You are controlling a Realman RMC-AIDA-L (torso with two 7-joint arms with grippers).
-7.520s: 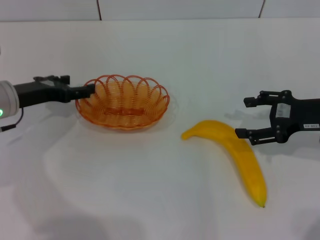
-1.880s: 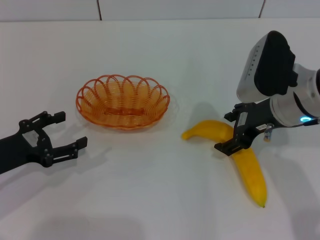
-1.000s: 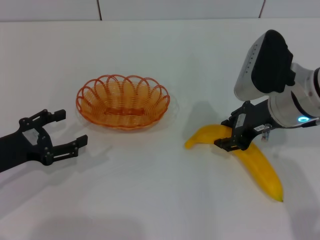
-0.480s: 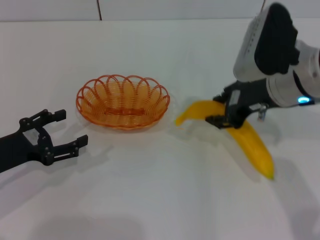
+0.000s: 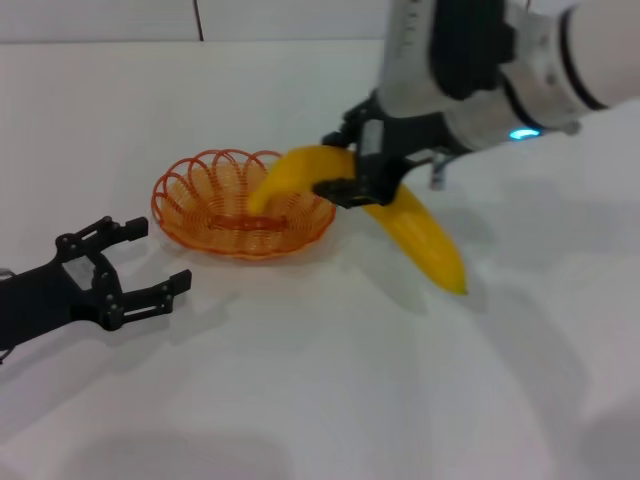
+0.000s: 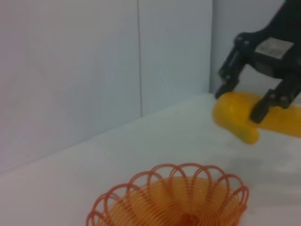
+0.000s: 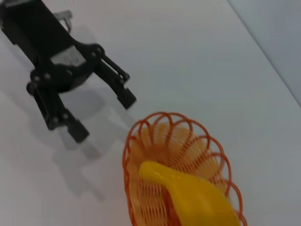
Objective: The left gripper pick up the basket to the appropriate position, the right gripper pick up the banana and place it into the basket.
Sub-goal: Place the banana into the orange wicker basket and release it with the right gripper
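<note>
The orange wire basket stands on the white table, left of centre; it also shows in the left wrist view and the right wrist view. My right gripper is shut on the yellow banana and holds it in the air, its near end over the basket's right rim. The banana also shows in the left wrist view and the right wrist view. My left gripper is open and empty, low over the table in front of the basket's left side, apart from it.
The white table runs to a white panelled wall at the back. The right arm's large silver-white body hangs over the table's right half.
My right gripper has lifted the banana and carried it left, from beside the basket to over its right rim. The left gripper has moved toward the front of the table and stays open.
</note>
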